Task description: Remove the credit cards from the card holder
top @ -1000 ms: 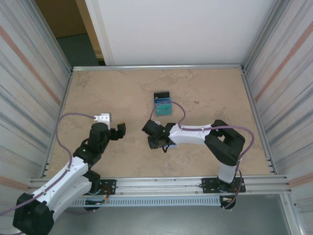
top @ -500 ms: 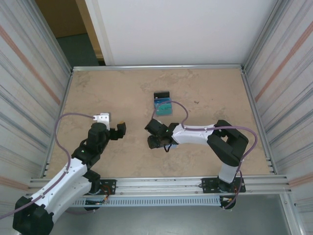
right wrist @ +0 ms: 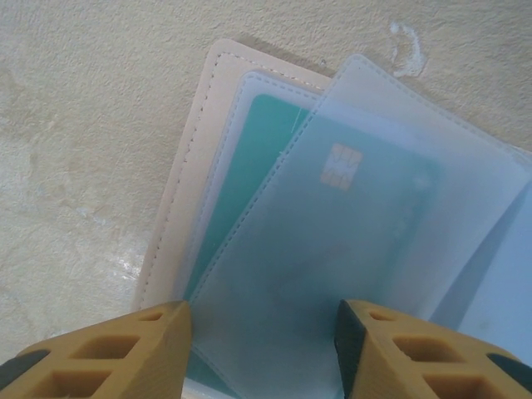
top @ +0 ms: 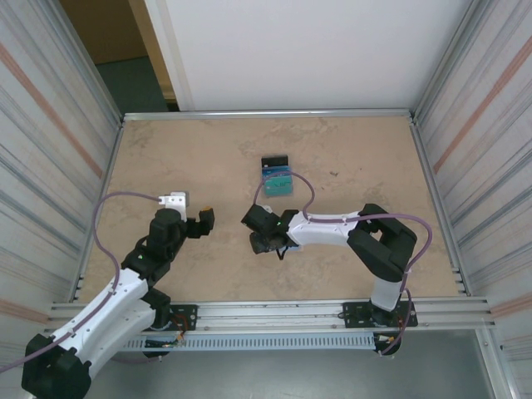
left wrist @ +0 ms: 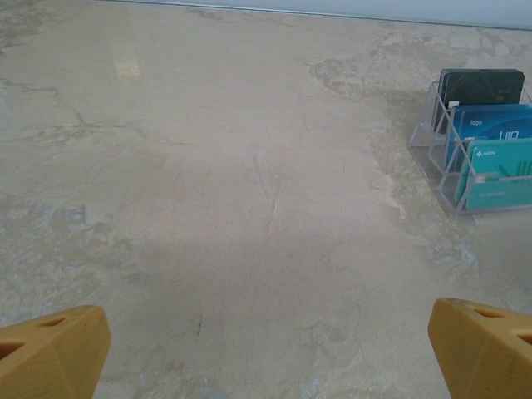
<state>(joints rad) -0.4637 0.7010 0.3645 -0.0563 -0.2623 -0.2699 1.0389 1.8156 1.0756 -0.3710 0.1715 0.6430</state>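
The card holder (right wrist: 181, 195), a tan wallet, lies open on the table with its frosted clear sleeves fanned out. A teal credit card (right wrist: 259, 150) sits in one sleeve, and its gold chip (right wrist: 341, 166) shows through the sleeve on top. My right gripper (right wrist: 262, 324) is open right over that top sleeve, one fingertip (right wrist: 158, 332) at its left edge. From above, the right gripper (top: 264, 234) covers the wallet. My left gripper (top: 202, 220) is wide open over bare table to the left, holding nothing.
A clear acrylic stand (left wrist: 445, 158) holds black, blue and teal cards upright; it stands beyond the right gripper near the table's middle (top: 276, 176). Metal rails and ribbed walls bound the table (top: 183, 158) on all sides.
The right gripper shifted slightly over the wallet and came back, its jaws a little wider than a second ago. The left arm stayed still.
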